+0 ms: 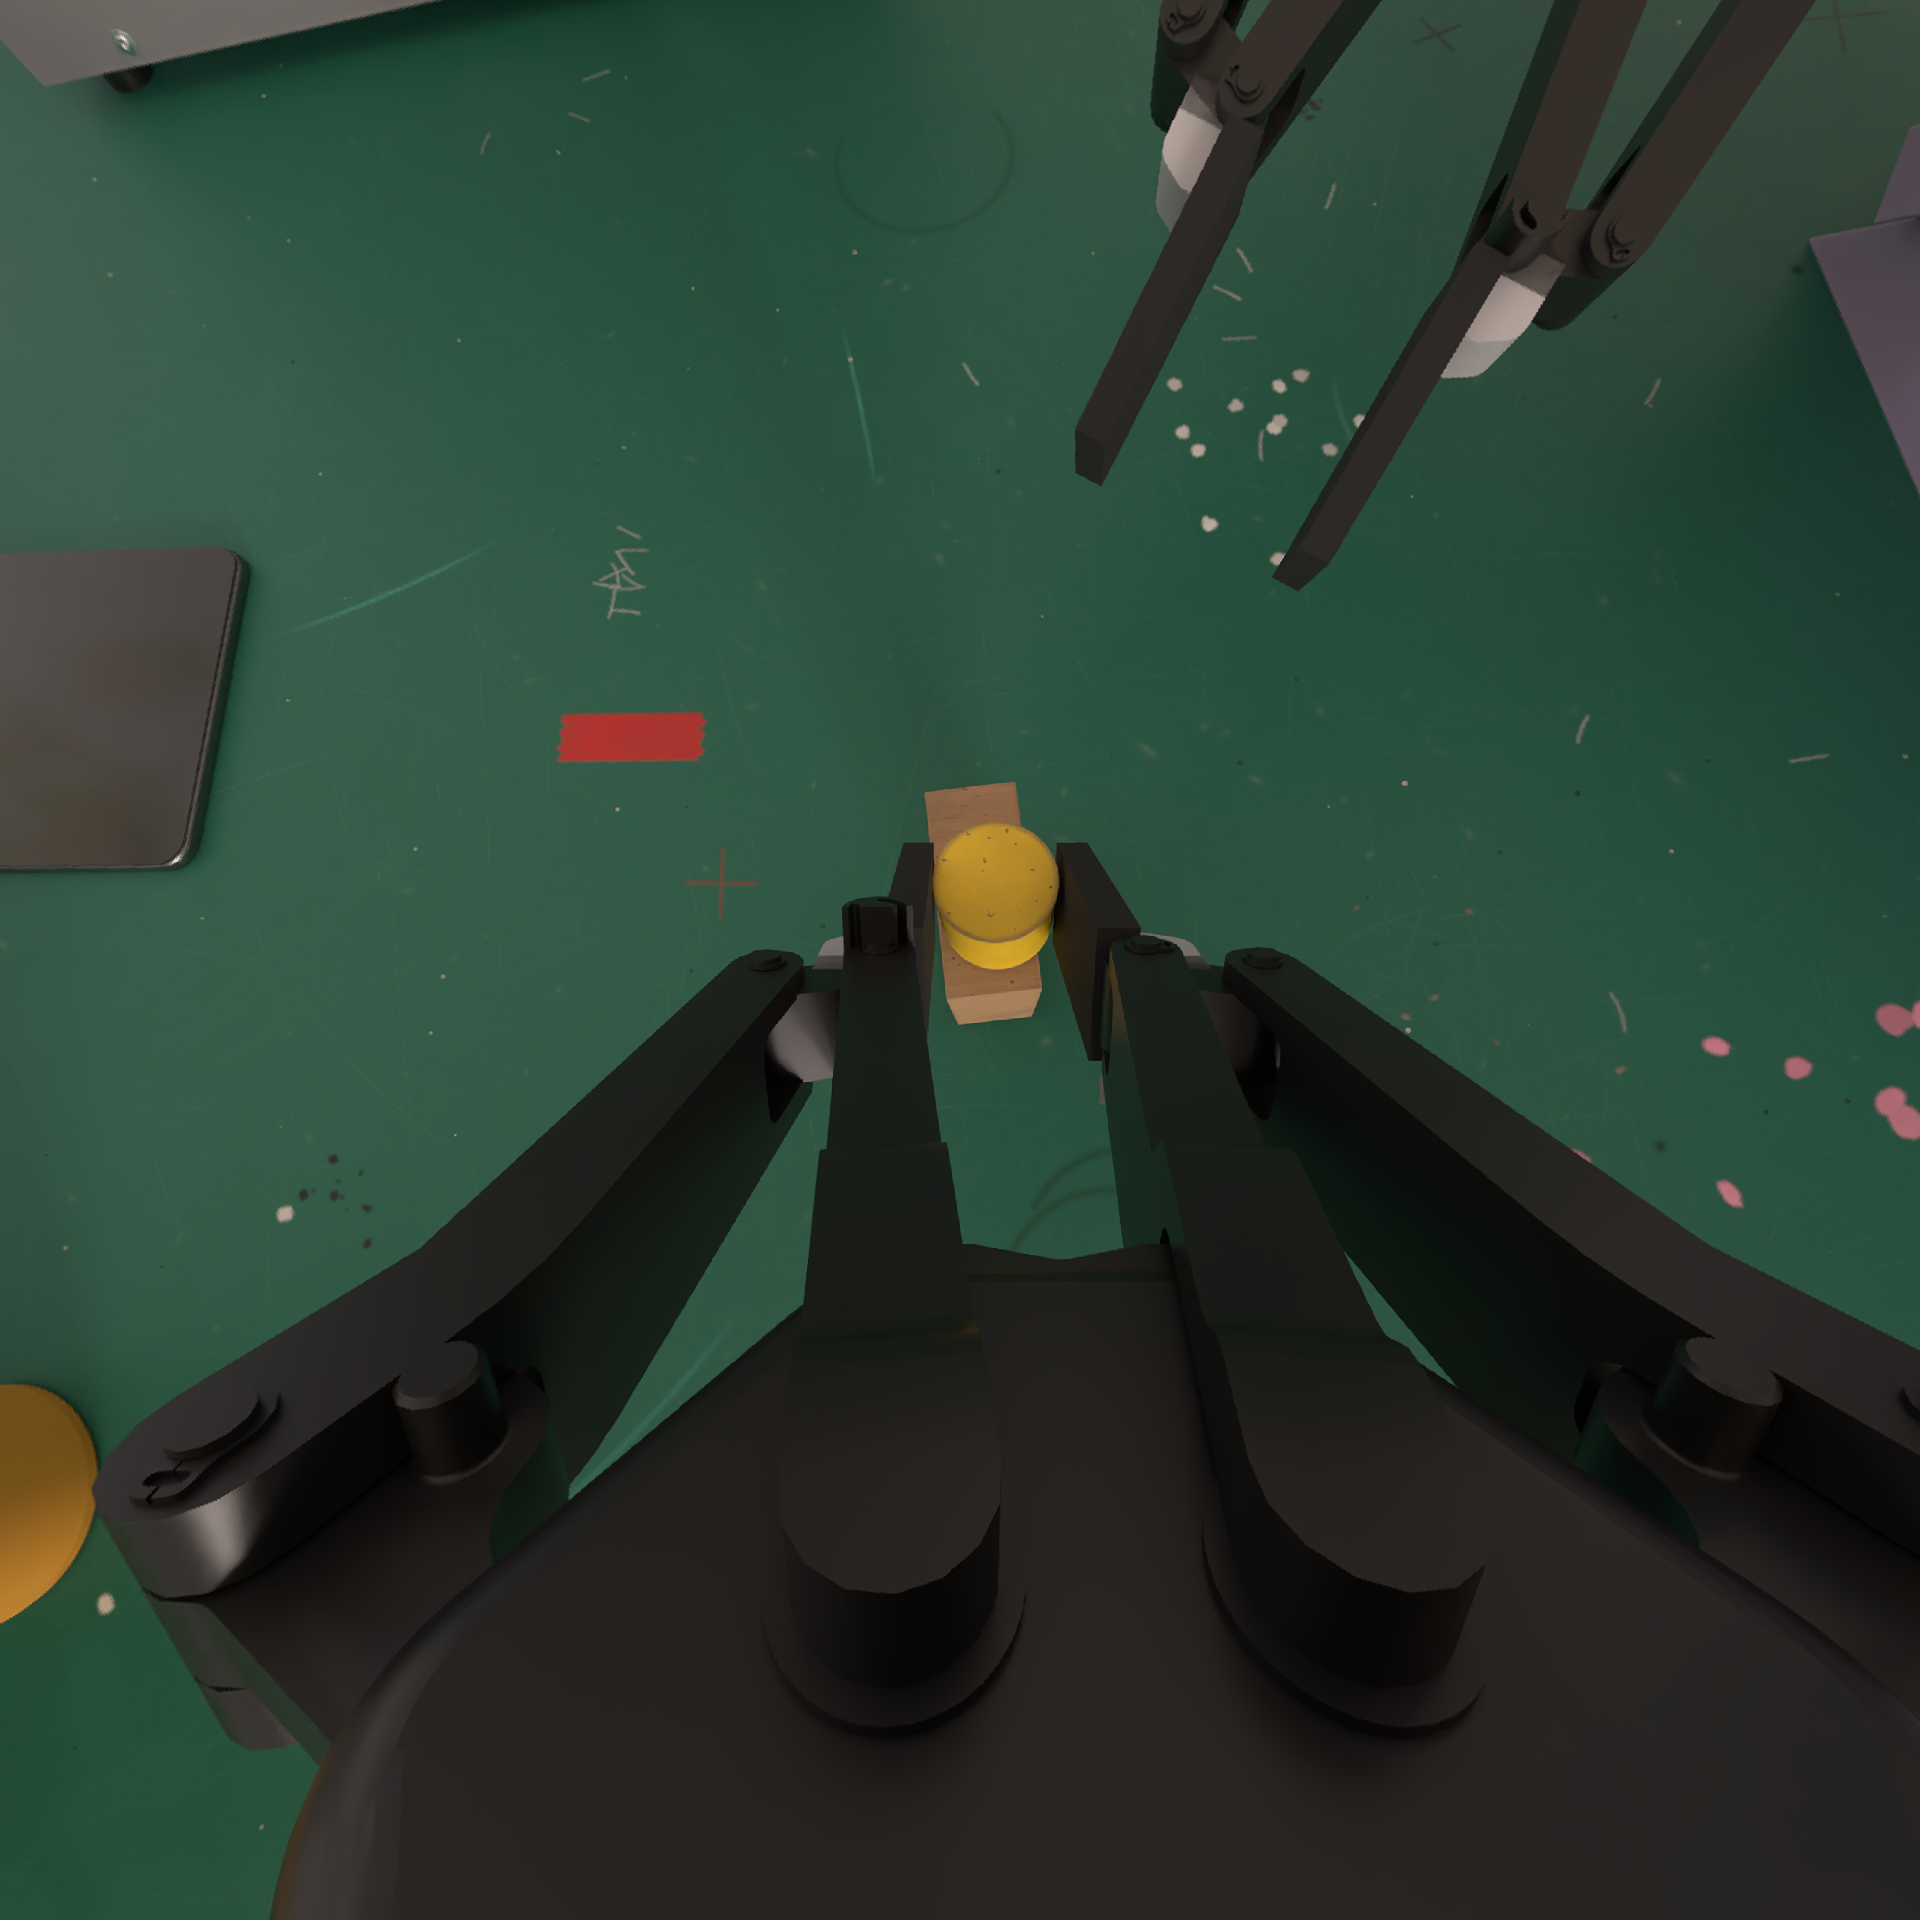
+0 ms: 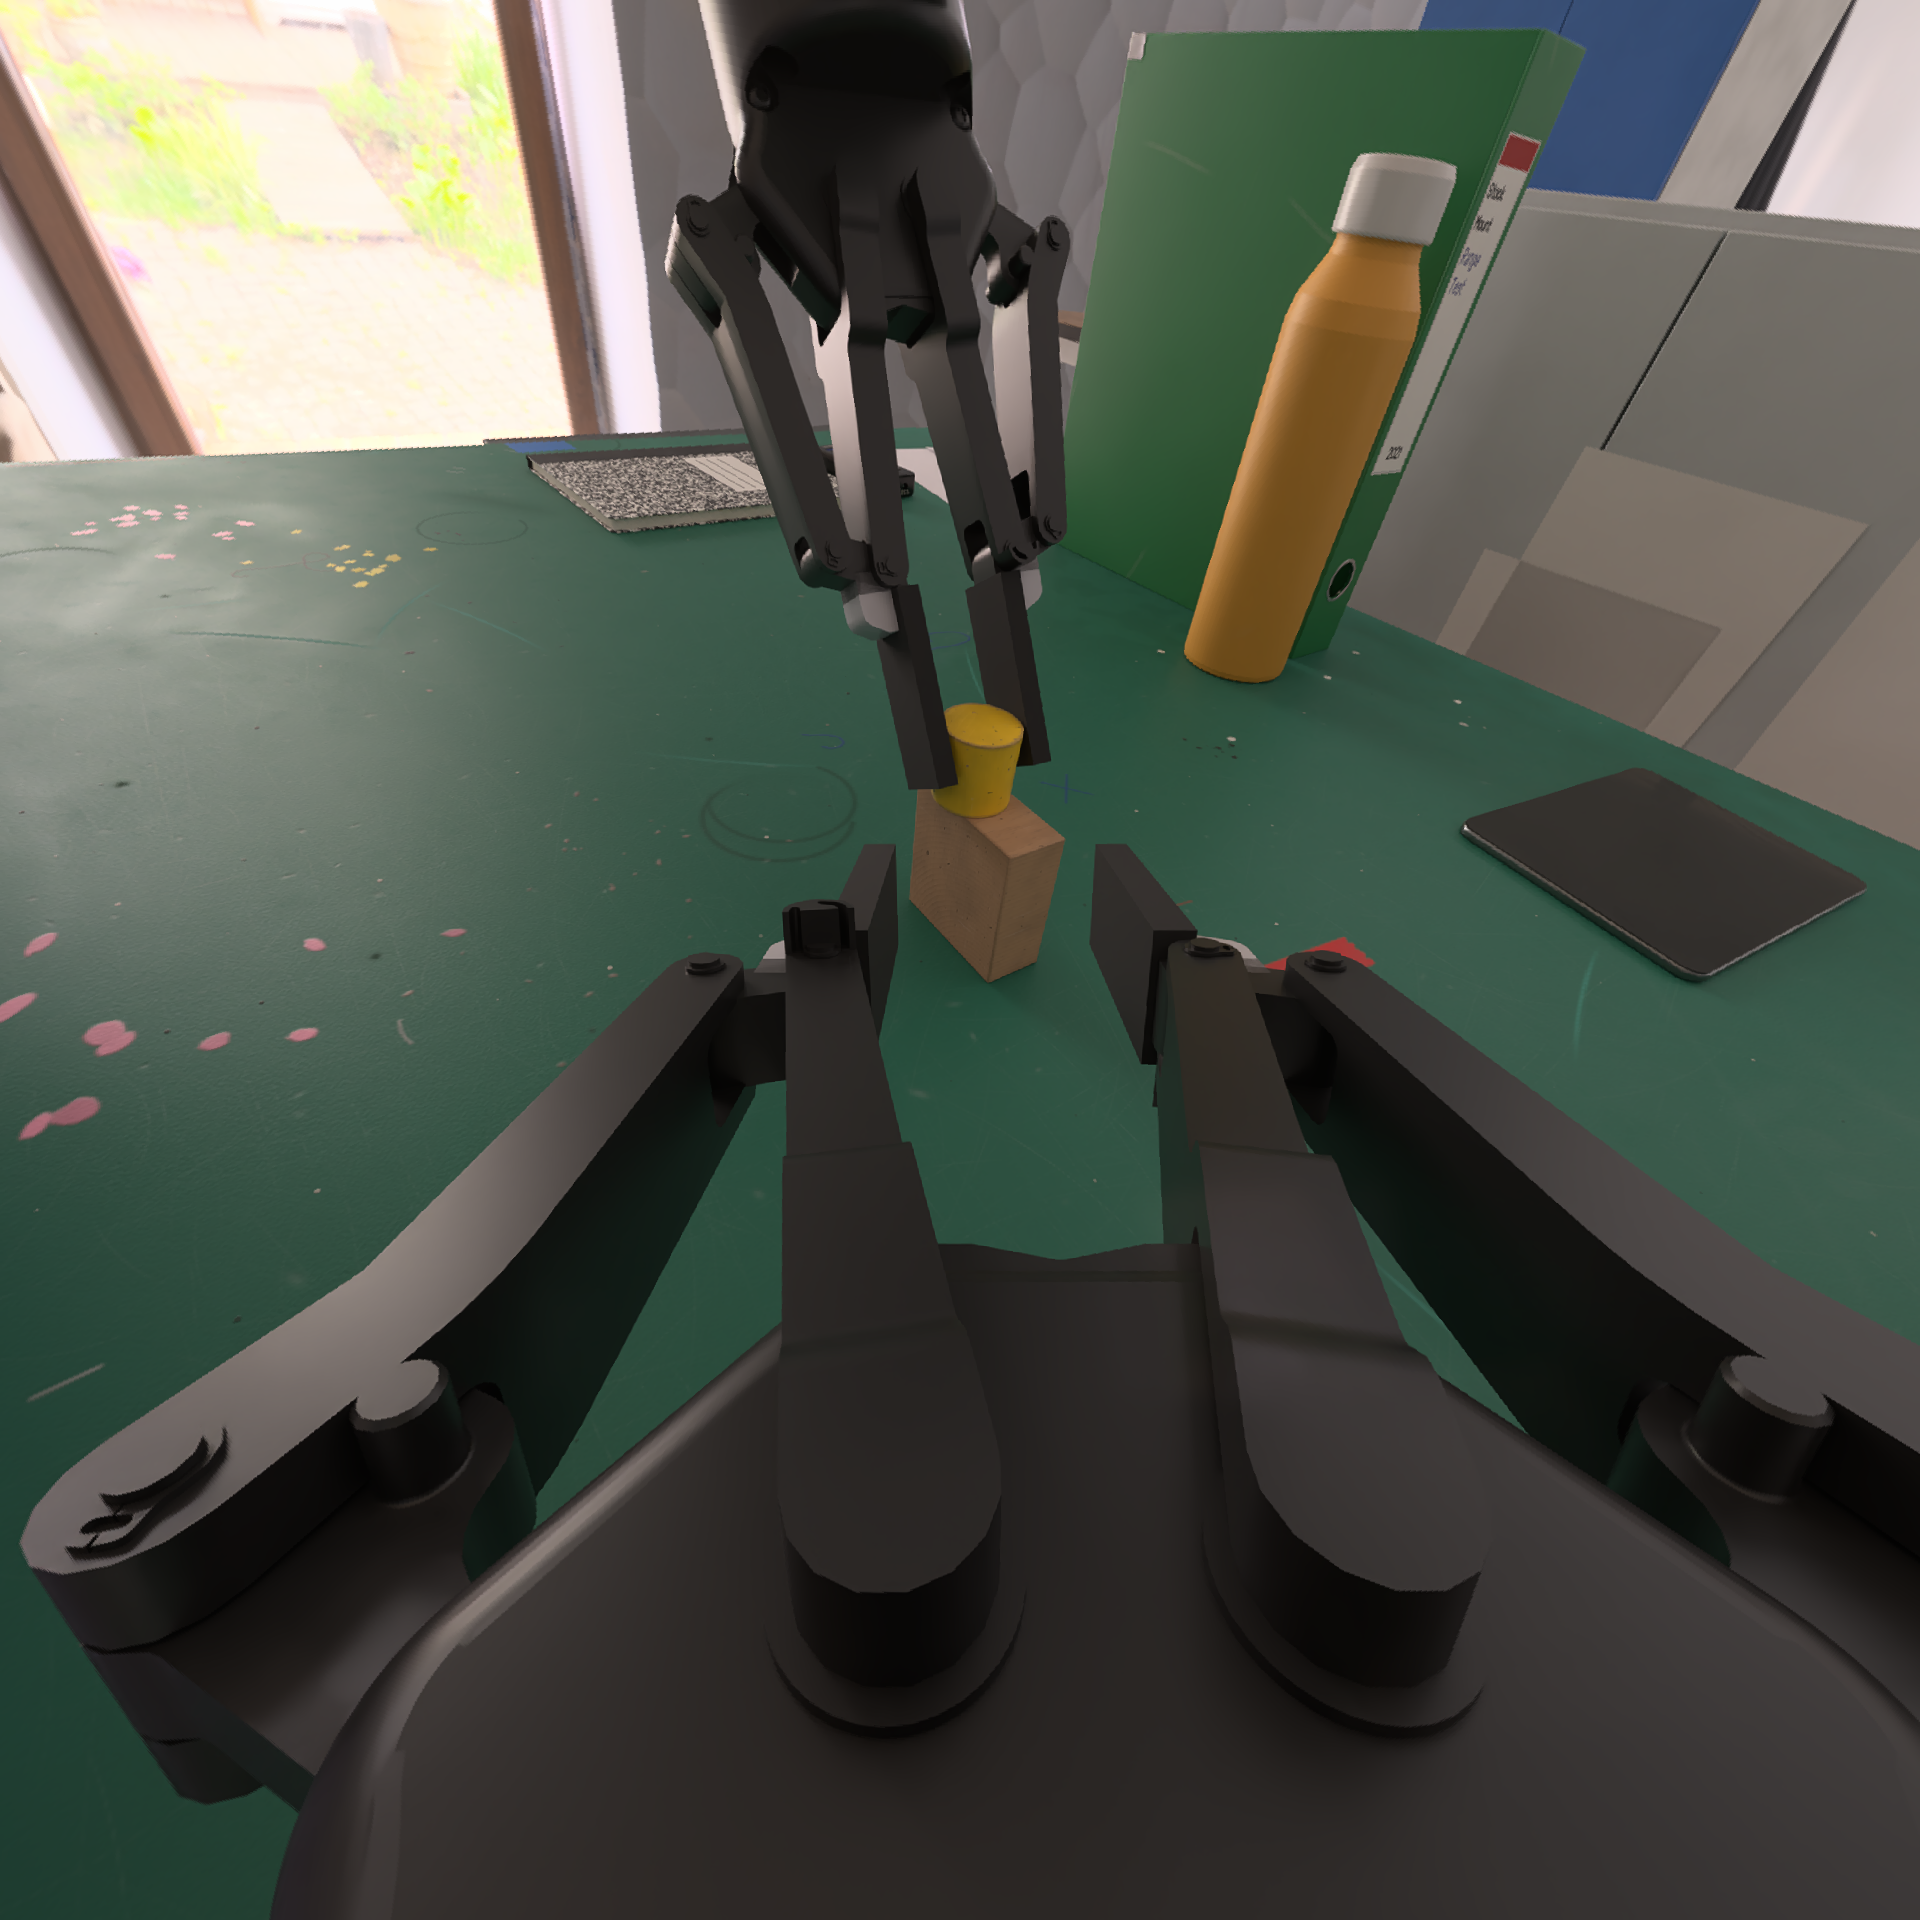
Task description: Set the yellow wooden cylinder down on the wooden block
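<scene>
The yellow wooden cylinder tapers toward its base and stands upright on top of the wooden block, which sits on the green table. My left gripper is shut on the cylinder, one finger on each side. The right wrist view shows the cylinder with its base at the block's top near one end, held in the left gripper. My right gripper is open and empty, low over the table just in front of the block. It also shows in the left wrist view, at the top, right of centre.
An orange bottle with a white cap stands against a green binder at the back right. A dark flat pad lies right of the block. A speckled notebook lies at the far edge. A red tape strip is on the table.
</scene>
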{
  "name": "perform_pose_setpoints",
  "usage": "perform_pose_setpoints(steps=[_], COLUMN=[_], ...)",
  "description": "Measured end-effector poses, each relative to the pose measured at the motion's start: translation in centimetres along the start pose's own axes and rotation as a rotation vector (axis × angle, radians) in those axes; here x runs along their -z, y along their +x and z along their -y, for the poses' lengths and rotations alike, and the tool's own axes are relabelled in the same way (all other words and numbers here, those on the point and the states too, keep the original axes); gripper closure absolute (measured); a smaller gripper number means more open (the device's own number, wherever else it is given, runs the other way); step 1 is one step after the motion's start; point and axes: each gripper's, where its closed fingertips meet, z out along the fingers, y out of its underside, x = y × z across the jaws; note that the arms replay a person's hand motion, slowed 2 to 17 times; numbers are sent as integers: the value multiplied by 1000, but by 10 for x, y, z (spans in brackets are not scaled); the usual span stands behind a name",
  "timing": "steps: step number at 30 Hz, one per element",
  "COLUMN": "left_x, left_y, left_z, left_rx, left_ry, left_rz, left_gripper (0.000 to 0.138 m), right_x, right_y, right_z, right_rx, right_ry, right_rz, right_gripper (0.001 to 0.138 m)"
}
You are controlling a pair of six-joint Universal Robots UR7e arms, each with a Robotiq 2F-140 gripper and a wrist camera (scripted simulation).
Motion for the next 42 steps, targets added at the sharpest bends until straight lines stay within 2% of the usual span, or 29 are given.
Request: perform_pose_setpoints(steps=[42], left_x=[0], left_y=[0], left_z=[1], left_rx=[-3], left_ry=[11], left_rz=[6], left_gripper=[107], right_x=[0], right_y=[0], right_z=[0], right_rx=[1], right_ry=[0], right_rz=[1], right_gripper=[88])
